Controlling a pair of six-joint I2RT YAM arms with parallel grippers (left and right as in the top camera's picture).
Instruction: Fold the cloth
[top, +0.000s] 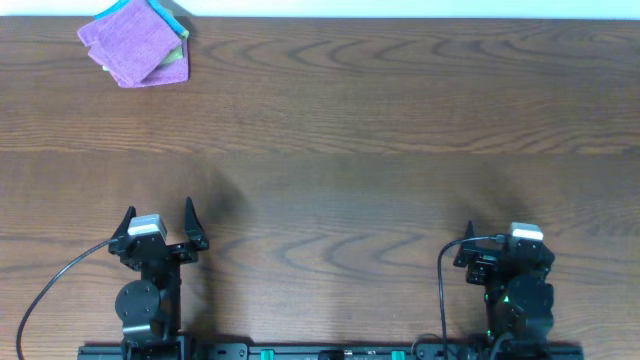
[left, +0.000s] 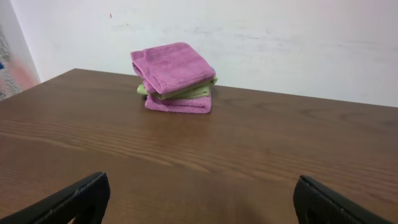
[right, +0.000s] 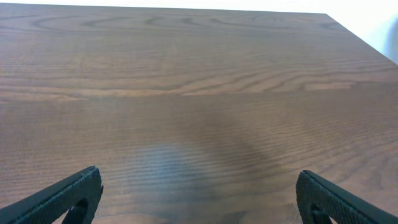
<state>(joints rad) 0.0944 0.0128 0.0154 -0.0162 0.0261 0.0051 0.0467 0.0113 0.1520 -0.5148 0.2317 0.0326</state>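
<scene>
A lilac-purple cloth (top: 130, 40) lies folded on top of a small stack at the table's far left corner. It also shows in the left wrist view (left: 171, 65). No white tag shows. My left gripper (top: 160, 212) is open and empty near the front edge, far from the stack; its fingers frame bare wood in the left wrist view (left: 200, 190). My right gripper (top: 505, 235) is open and empty at the front right, over bare wood in the right wrist view (right: 199, 186).
Under the top cloth lie a yellow-green folded cloth (left: 186, 93), a second purple folded cloth (left: 180, 104) and a bright blue one (top: 172, 15). The table's far edge (top: 400, 18) meets a white wall. Black cables run beside both arm bases.
</scene>
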